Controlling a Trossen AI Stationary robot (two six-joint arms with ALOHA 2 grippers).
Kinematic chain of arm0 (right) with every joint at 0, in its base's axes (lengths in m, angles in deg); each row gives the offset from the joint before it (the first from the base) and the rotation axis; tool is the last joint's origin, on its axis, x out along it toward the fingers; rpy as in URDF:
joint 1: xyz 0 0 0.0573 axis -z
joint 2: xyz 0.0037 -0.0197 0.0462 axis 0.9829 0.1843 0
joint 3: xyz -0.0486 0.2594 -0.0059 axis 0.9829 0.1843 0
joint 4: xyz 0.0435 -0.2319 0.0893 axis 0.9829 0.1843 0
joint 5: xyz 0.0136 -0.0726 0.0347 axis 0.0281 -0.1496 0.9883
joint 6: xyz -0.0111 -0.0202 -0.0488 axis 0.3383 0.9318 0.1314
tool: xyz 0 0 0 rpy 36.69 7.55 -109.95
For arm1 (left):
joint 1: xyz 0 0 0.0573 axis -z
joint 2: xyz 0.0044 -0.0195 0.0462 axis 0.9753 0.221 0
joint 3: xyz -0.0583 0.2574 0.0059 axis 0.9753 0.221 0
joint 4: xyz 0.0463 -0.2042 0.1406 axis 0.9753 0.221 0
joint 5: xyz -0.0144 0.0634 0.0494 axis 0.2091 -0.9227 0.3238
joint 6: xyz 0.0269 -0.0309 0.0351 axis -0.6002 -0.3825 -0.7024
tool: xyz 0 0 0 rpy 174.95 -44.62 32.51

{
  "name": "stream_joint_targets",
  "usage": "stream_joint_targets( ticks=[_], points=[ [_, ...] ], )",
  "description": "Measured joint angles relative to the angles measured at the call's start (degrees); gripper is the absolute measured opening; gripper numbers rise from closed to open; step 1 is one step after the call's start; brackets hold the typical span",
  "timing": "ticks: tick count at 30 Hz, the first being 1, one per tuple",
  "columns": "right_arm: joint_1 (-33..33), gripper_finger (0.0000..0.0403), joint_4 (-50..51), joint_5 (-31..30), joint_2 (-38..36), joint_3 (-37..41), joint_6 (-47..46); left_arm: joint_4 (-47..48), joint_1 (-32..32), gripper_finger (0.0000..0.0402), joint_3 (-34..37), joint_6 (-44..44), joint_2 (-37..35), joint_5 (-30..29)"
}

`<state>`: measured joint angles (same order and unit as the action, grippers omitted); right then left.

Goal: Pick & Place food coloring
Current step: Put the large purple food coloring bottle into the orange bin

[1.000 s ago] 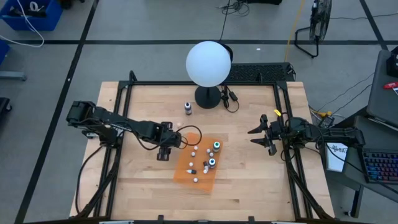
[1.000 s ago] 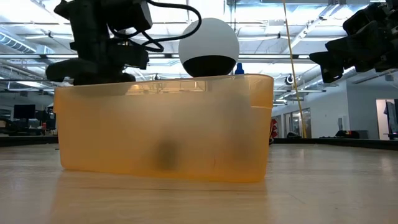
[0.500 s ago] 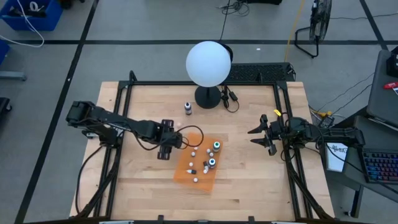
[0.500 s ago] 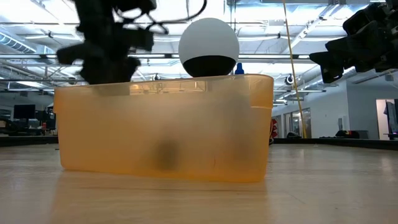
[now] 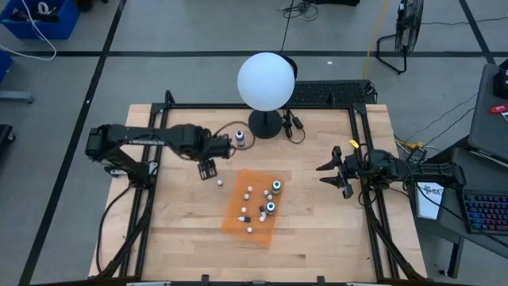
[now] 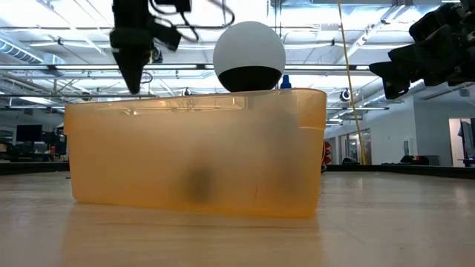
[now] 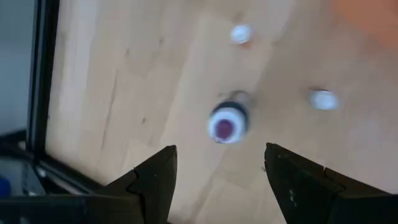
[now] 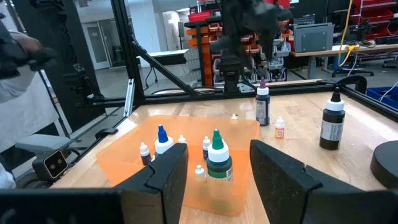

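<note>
Several food coloring bottles, one green-topped and one blue-topped, stand in the orange tray. Another bottle, white cap with a reddish tip, stands on the bare wood, with two tiny whitish ones near it. My left gripper hangs open above that bottle, pointing down, left of the tray, with nothing between its fingers. A dark bottle stands by the lamp base. My right gripper waits open at the table's right, level, facing the tray.
A white globe lamp on a black base stands at the far middle, with a cable beside it. Black frame rails run along the table's edges. In the right wrist view a purple-topped bottle and a black bottle stand beyond the tray.
My left gripper has risen from beside the tray's left edge and gone toward the table's far edge, rolling about its own axis and tipping to point more steeply down. Its fingers stay as far apart as before.
</note>
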<state>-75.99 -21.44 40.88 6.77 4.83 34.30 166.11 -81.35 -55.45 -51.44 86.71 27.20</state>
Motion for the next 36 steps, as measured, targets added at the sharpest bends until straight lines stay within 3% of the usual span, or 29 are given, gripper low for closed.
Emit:
stream_joint_targets(
  ticks=[4,8,15,26,36],
  points=[
    [0.0,0.0165,0.0,0.0,0.0,0.0,0.0,-2.5,-3.9,0.0243,3.8,-0.6,0.0,0.8],
    [0.0,0.0166,0.0,0.0,0.0,0.0,0.0,-8.3,-6.4,0.0243,7.8,-4.6,0.1,6.5],
    [0.0,0.0166,0.0,0.0,0.0,0.0,0.0,-14.6,-8.6,0.0243,13.3,-7.8,0.0,10.2],
    [0.0,0.0166,0.0,0.0,0.0,0.0,0.0,-25.6,-8.7,0.0243,22.8,-9.0,0.0,13.3],
    [0.0,0.0165,0.0,0.0,0.0,0.0,0.0,-28.1,-8.7,0.0243,23.7,-10.3,0.0,12.2]
  ],
)
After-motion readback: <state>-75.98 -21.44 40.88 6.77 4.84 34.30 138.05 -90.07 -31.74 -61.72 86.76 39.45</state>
